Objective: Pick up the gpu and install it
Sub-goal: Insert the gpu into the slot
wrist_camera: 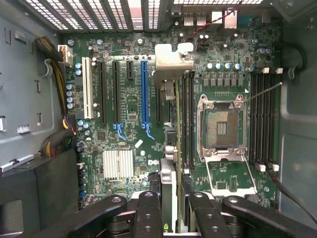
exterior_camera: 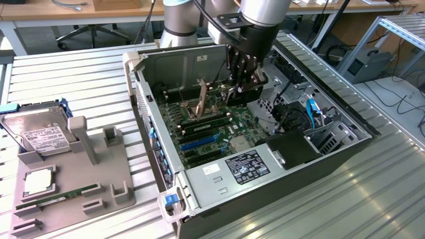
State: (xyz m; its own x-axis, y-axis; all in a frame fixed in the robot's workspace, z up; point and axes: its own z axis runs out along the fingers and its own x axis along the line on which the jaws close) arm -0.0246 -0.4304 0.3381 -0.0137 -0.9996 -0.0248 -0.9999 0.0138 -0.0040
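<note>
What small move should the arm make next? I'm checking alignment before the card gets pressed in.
Probably a slight sideways shift toward the blue slot, then lowering. The gripper holds the gpu edge-on over the motherboard, and in the wrist view its silver bracket seems to sit beside that slot, on the side of the CPU socket, not over it.

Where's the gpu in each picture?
Exterior view: gpu inside the open case, upper middle, gripped by the end effector.
Wrist view: gpu seen edge-on over the motherboard, between the blue slot and the CPU socket.
Shared landmark: blue slot.
</note>
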